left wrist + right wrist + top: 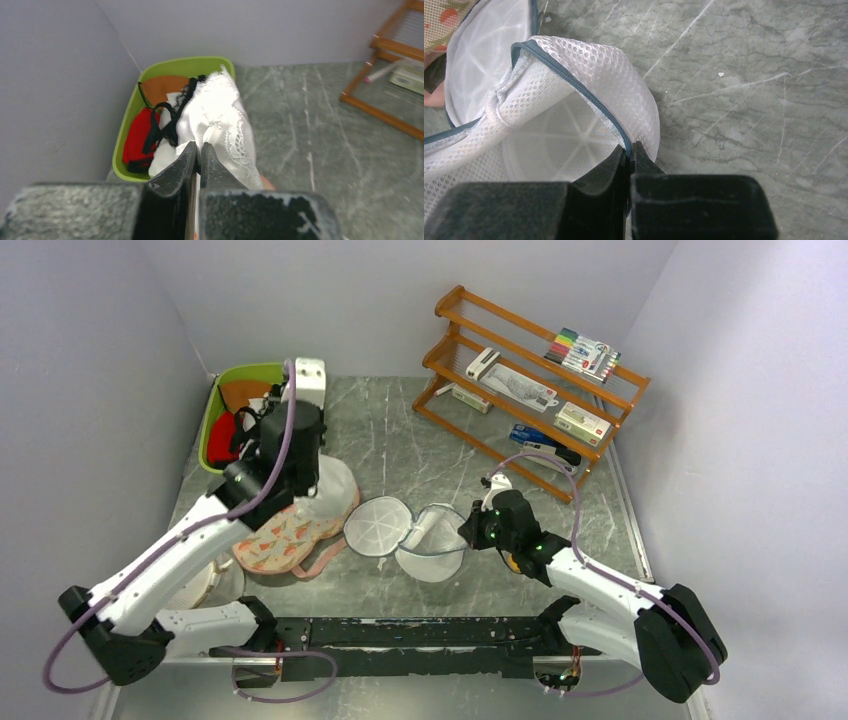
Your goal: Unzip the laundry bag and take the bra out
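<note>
Right claw [629, 150] is clamping the dark zipper rim of the laundry bag [594, 85], jaws closed on it at the bag's right edge. The bag is lying open mid-table with both mesh halves splayed side by side, and we're seeing nothing dark inside.

Farther out, left claw [198, 150] is pinching a white lace cloth [220, 110], closed on it, with the cloth running from the fingertips toward the green bin [175, 64].

The bra [169, 127] is sitting in that bin, just beyond and left of the left claw. Its black straps are draping across a red cloth [137, 135], touching the white lace. It's bunched, so we're not calling a long axis.

We're judging the left arm far nearer to it. The right is well apart, at the bag.
</note>
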### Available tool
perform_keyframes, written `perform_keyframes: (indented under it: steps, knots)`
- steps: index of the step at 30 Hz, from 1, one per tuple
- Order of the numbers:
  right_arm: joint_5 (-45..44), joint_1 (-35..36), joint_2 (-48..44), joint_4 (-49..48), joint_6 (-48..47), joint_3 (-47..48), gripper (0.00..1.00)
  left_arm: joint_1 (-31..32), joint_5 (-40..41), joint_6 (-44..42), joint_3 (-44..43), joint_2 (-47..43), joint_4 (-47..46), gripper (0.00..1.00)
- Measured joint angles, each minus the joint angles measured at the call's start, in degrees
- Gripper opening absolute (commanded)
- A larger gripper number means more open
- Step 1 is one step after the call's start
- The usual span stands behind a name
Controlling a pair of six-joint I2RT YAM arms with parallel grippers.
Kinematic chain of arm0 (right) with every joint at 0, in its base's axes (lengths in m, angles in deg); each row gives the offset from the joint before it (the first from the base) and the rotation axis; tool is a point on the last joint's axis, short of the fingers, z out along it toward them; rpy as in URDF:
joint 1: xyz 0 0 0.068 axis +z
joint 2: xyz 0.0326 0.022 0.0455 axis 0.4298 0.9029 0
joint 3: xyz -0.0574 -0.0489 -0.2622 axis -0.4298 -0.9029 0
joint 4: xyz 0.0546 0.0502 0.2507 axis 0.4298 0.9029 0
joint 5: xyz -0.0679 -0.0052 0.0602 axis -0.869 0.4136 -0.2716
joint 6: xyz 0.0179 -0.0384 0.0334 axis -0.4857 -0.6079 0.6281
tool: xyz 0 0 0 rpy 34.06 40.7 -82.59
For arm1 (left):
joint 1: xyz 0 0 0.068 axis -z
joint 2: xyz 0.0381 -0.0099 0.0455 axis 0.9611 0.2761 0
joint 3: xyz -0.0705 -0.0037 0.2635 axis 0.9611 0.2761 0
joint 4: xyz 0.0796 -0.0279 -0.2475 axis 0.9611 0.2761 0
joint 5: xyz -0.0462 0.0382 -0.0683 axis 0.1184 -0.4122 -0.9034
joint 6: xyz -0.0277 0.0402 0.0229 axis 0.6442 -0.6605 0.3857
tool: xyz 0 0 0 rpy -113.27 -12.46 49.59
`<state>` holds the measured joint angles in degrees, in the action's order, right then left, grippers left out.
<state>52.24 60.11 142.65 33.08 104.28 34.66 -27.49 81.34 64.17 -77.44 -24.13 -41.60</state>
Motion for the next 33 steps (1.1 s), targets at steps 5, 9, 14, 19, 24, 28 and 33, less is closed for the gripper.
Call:
perform_keyframes:
  steps: [5,9,14,19,24,28,33]
  knots:
    - [-0.09,0.00,-0.87,0.07,-0.24,0.00,0.00,-13.25,-8.79,3.65,-7.26,8.79,0.81,0.07]
    - [-0.48,-0.02,-1.42,-0.04,-0.37,0.00,0.00,-18.58,-10.82,5.14,-12.57,12.57,0.96,0.07]
    - [-0.48,-0.04,-1.33,-0.11,-0.57,0.00,0.00,-21.97,-12.59,5.62,-15.65,12.83,0.02,0.07]
    - [-0.48,-0.04,-1.22,-0.15,-0.81,0.00,0.00,-26.88,-15.19,8.20,-15.26,11.39,-1.33,0.07]
    - [-0.55,-0.07,-1.86,-0.15,-0.79,0.00,0.00,-30.75,-17.27,8.63,-10.32,8.92,-5.20,0.07]
    - [-0.70,-0.09,-2.32,-0.22,-0.81,0.00,0.00,-37.29,-21.46,9.86,-7.43,11.15,-6.60,0.07]
    - [-0.70,-0.09,-2.34,-0.20,-0.79,0.00,0.00,-43.56,-29.03,10.71,-5.55,17.53,-8.13,0.07]
